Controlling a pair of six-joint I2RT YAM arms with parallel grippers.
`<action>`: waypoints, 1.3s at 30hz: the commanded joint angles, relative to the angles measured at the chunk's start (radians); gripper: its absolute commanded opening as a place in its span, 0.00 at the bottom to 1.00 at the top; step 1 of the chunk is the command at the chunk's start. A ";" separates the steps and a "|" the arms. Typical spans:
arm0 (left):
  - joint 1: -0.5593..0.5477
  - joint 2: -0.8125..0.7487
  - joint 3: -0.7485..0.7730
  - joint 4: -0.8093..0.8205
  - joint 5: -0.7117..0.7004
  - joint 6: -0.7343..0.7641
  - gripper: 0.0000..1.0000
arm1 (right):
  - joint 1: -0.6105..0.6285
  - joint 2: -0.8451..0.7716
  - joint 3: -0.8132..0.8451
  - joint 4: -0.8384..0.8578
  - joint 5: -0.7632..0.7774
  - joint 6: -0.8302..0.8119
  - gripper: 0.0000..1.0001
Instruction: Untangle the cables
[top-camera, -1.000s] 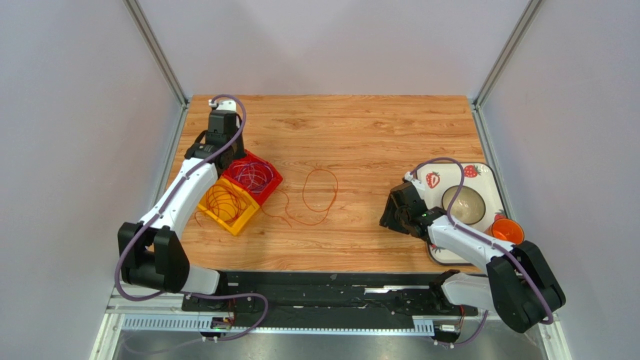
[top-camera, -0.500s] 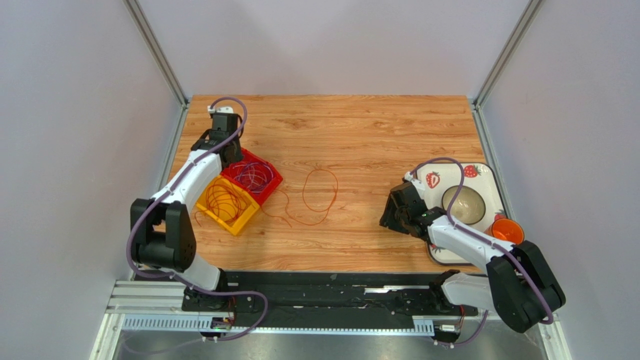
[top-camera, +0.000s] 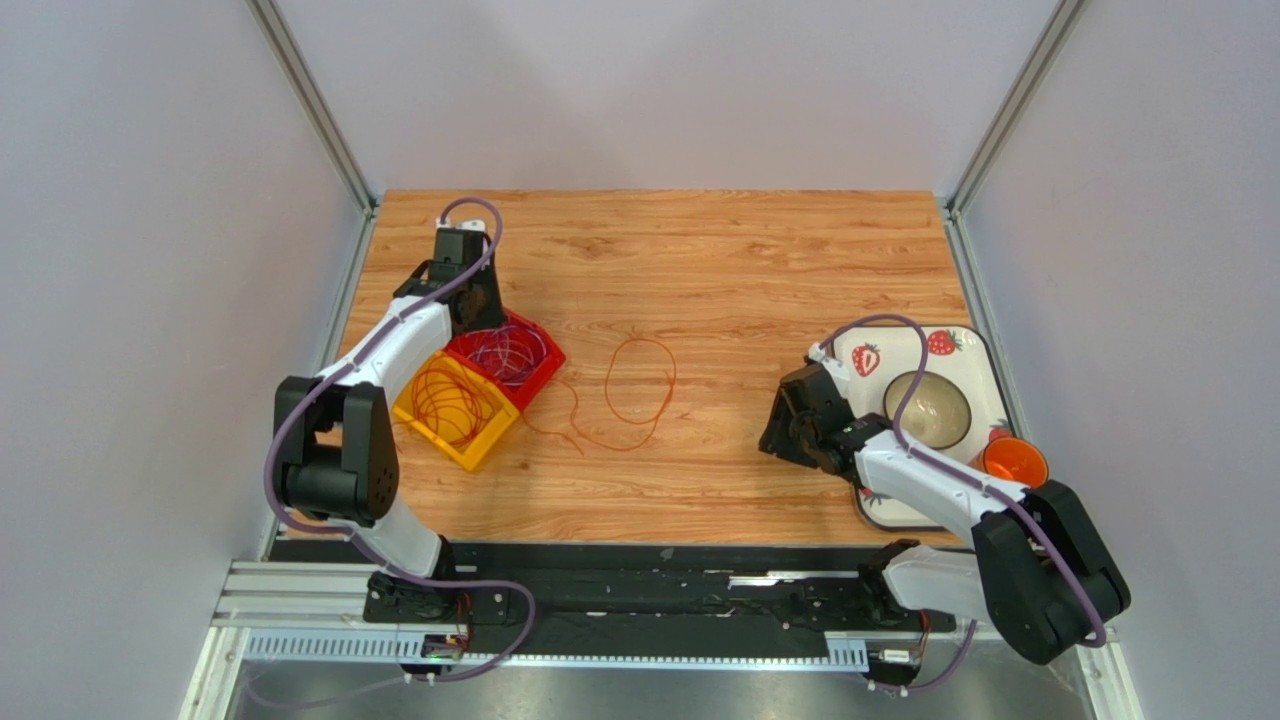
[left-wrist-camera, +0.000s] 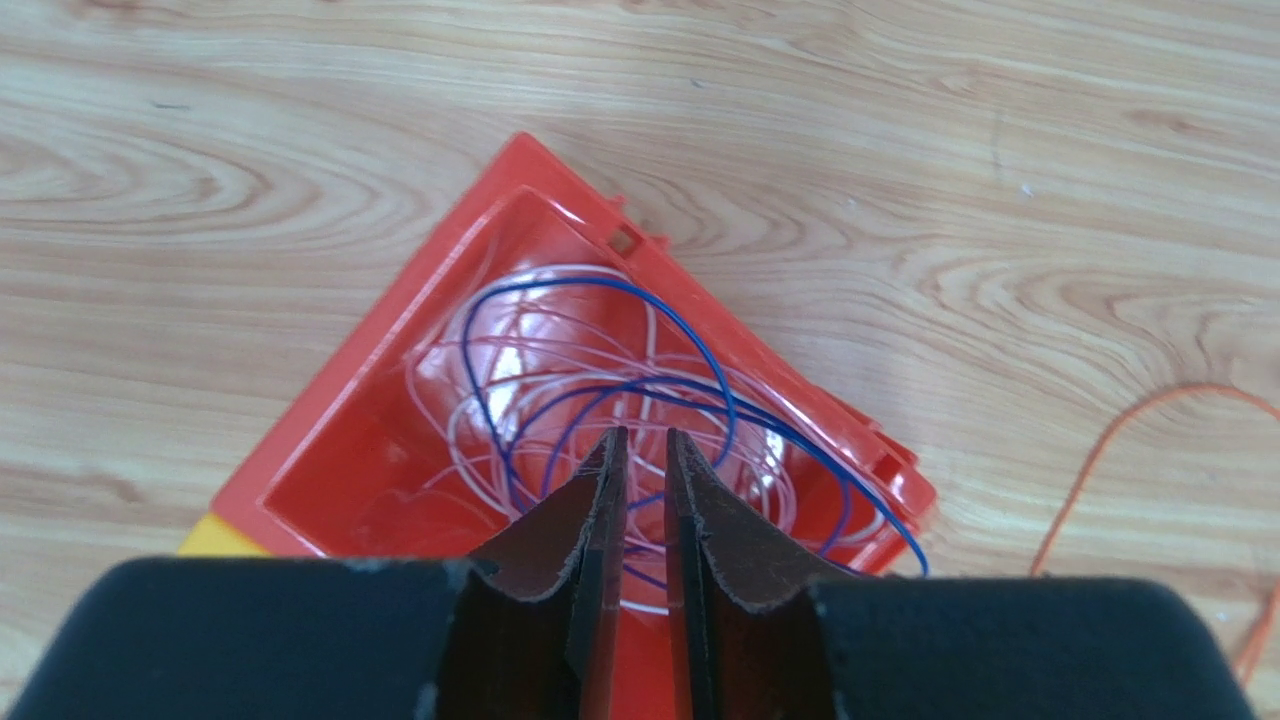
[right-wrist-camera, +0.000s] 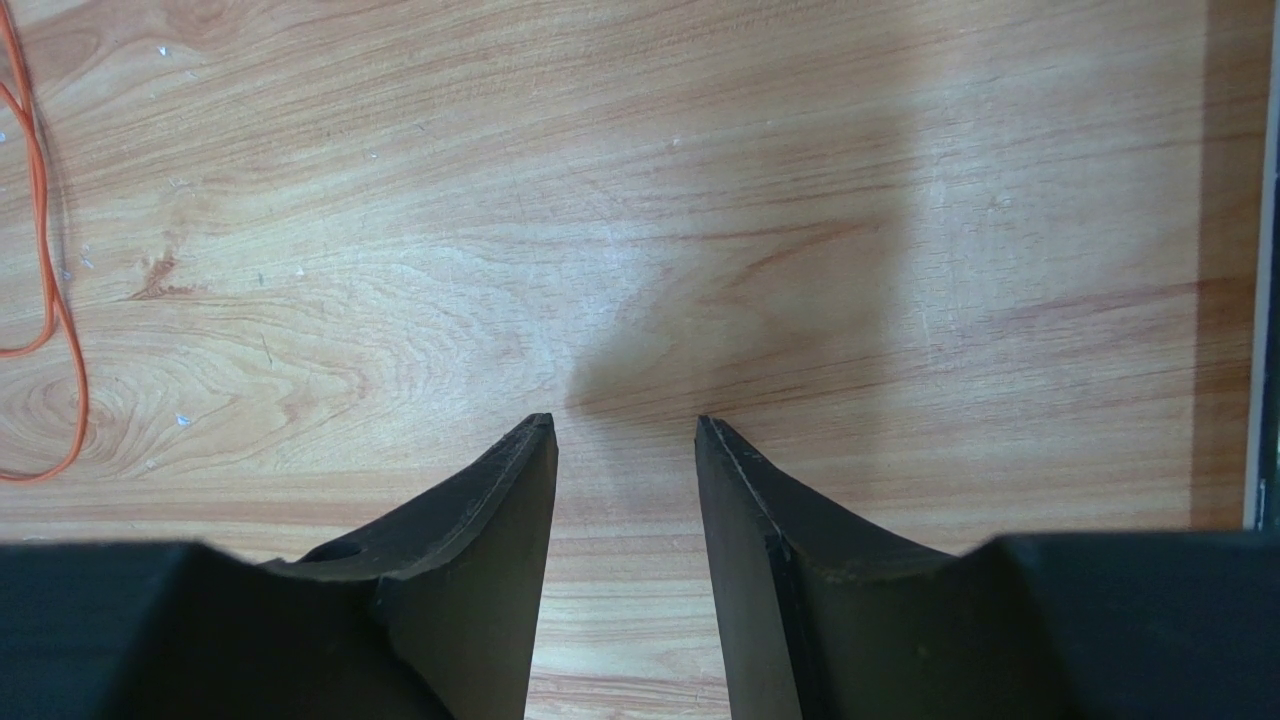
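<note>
One orange cable (top-camera: 607, 384) is laid loose on the wooden bench (top-camera: 751, 270) as a thin oval loop, its long axis running from the near side to the far side. A wavy tail is trailed from its near end leftward toward the yellow bin (top-camera: 478, 438). Part of this strand is caught at the edge of both wrist views (left-wrist-camera: 1104, 450) (right-wrist-camera: 57, 323). A second orange coil (top-camera: 446, 402) is curled roughly round inside the yellow bin, and blue and pale hair-thin wires (left-wrist-camera: 601, 398) are piled in overlapping loops in the glossy red plastic bin (left-wrist-camera: 376, 323), which is set corner-on to the left wrist camera and touches the yellow one. The left jaws are held over the red bin and drawn nearly together, with only a slim slit left; whether a wire is caught there cannot be told. The right jaws are parted about halfway over bare grained wood, with nothing between them, just beside a strawberry-printed tray (top-camera: 977, 353) that carries a bowl (top-camera: 927, 410). Bare wood is left across the far half of the bench.
</note>
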 joint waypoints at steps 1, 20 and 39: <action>-0.011 -0.102 -0.027 0.028 0.078 0.002 0.23 | 0.009 0.014 0.022 0.001 0.000 -0.013 0.45; -0.200 -0.496 -0.082 -0.331 0.076 0.060 0.83 | 0.041 0.040 0.061 -0.010 -0.015 -0.034 0.49; -0.200 -0.881 -0.188 -0.495 -0.050 -0.047 0.85 | 0.403 0.608 0.877 -0.349 0.135 -0.137 0.53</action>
